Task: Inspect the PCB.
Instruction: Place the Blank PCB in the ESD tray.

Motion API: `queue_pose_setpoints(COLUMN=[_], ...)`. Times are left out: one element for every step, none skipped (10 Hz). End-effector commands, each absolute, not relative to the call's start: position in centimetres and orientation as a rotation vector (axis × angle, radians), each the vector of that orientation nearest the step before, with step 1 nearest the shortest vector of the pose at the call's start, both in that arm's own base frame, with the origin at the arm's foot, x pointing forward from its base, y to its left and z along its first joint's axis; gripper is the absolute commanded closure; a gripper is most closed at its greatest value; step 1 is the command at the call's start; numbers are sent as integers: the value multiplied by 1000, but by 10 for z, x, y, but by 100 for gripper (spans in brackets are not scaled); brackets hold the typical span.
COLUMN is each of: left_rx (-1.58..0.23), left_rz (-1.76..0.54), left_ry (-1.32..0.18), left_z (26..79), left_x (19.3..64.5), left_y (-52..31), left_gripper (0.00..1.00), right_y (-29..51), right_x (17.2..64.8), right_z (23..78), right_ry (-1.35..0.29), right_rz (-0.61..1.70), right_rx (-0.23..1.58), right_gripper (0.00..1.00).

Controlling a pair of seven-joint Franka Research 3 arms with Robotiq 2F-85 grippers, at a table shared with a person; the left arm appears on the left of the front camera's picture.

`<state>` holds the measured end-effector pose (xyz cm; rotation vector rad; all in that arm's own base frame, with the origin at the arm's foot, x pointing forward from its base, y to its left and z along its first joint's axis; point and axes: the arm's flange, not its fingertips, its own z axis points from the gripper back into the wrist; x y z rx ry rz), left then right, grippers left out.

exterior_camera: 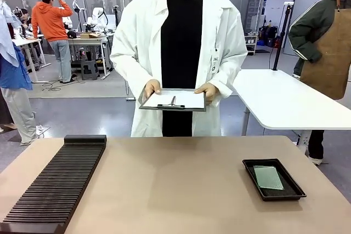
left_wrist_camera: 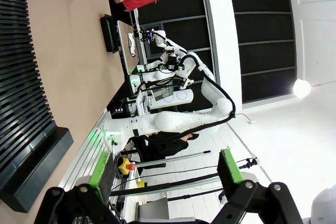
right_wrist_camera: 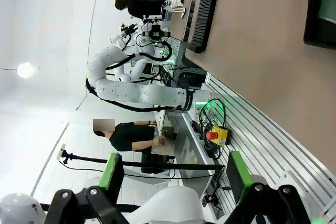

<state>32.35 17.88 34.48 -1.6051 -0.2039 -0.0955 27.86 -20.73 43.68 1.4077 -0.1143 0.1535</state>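
The PCB (exterior_camera: 268, 177), a small flat green board, lies inside a black tray (exterior_camera: 290, 192) on the right side of the tan table. A person in a white lab coat stands at the far side and holds a clipboard (exterior_camera: 174, 100) with white paper in both hands. In the left wrist view my left gripper (left_wrist_camera: 165, 174) is open, its green pads (left_wrist_camera: 102, 174) far apart in the air off the table's edge. My right gripper (right_wrist_camera: 174, 174) is open too and holds nothing. The tray (right_wrist_camera: 316, 11) sits at the top right of the right wrist view.
A long black slotted rack (exterior_camera: 57, 182) covers the table's left side and also runs along the left of the left wrist view (left_wrist_camera: 21, 77). A white table (exterior_camera: 290, 102) stands behind at the right, with other people farther off.
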Motion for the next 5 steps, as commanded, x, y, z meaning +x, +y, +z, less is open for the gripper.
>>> queue_pose_setpoints(left_rx=[-1588,-1588,-1588,-1588,-1588], left_rz=[-91,-91,-91,-91,-91], left_ry=[-204,-204,-204,-204,-204], left_z=[346,346,346,346,346], left_x=[325,325,325,325,325], left_y=[178,178,178,178,178], left_gripper=[0,0,0,0,0], right_y=[-206,-206,-206,-206,-206], right_x=[276,276,276,276,276], right_z=[440,440,440,440,440], right_ry=[-111,-111,-111,-111,-111], right_rz=[153,153,153,153,153], right_rx=[1406,1406,1406,1406,1406], right_gripper=[0,0,0,0,0])
